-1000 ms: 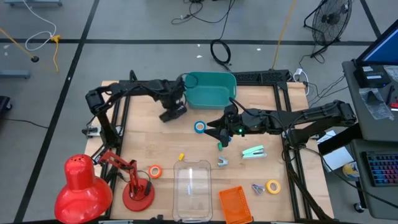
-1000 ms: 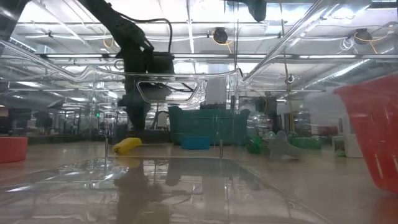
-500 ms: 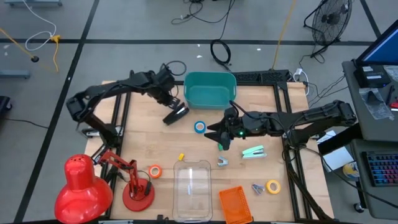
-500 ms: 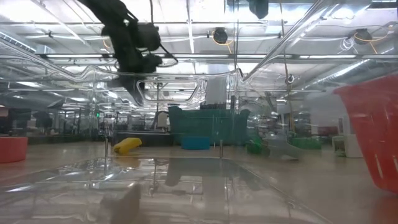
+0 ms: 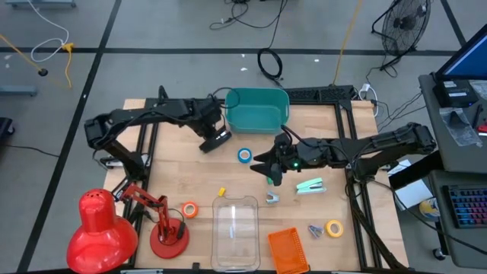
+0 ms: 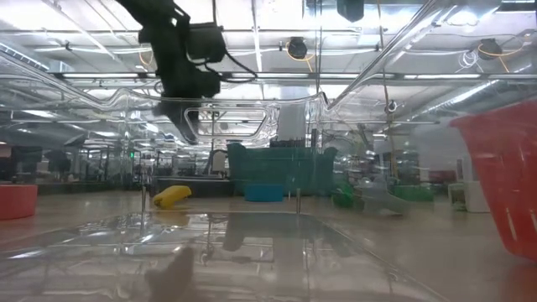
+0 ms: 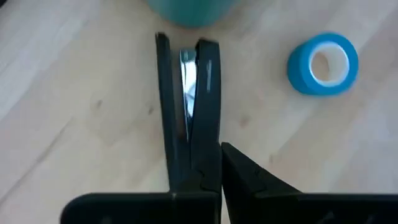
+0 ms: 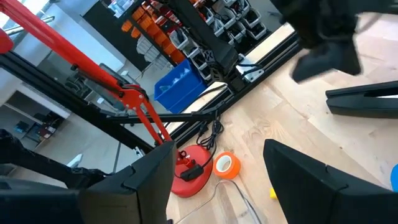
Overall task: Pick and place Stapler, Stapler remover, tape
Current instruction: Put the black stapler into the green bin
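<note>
room: grey floor with dark tape lines and loose cables, a fan at the far right, seen from above

bench [image 5: 183, 164]: pale wood planks on a black frame, grain shows up nicely in the left wrist view

red lamp [image 5: 103, 228]: glossy dome shade on a jointed arm with a round base, front-left corner

orange tape [image 5: 189, 210]: small ring with a pale core, lying flat just beside the lamp base

left hand [image 5: 215, 140]: fingers pinched right together, hovering off the bench near the teal bin's left side; from the wrist view a black stapler with a slim shiny strip lies on the bench below the fingers

teal bin [image 5: 257, 109]: rounded plastic tub at the back edge, middle

clear tray [image 5: 235, 228]: see-through plastic box at the front, middle

blue tape [image 5: 245, 155]: flat ring, hole facing up, in front of the bin

right hand [image 5: 268, 164]: spread wide, gripping nothing, just right of the blue tape

stapler remover [image 5: 272, 199]: small grey metal claw, in front of the right hand

stapler [image 5: 310, 186]: mint green and white, long axis roughly left-right, slightly angled, beside the right arm

orange basket [image 5: 288, 251]: mesh-like plastic, front edge

yellow tape [image 5: 334, 227]: flat ring near the front right
</note>
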